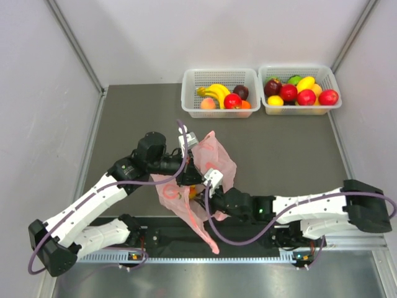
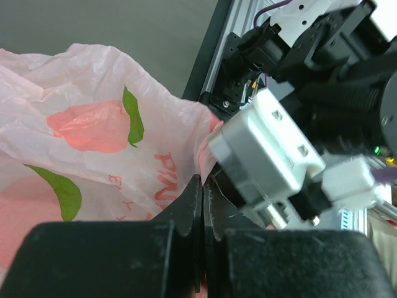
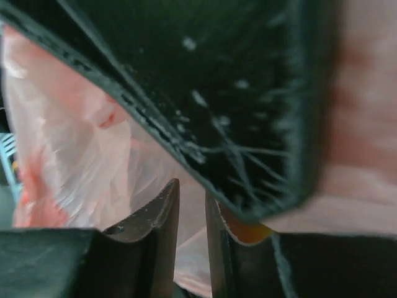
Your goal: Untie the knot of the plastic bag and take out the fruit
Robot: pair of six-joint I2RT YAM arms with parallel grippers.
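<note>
The plastic bag [image 1: 218, 160] is seen crumpled near the front edge of the bench [image 1: 279, 149], between the two arms. A patch of orange fruit [image 3: 248, 233] is glimpsed inside it. The left tool [image 2: 203, 186] is pressed together at the bag's edge. The right tool [image 3: 191, 186] is held slightly apart with pink plastic in the gap, and whether it grips cannot be told. Two filled baskets [image 1: 189, 102] are set at the far edge.

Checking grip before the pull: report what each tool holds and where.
Left tool: shut on the plastic bag, pinching a fold beside the print. Right tool: jaws slightly apart, pink film between; hold cannot be told.
</note>
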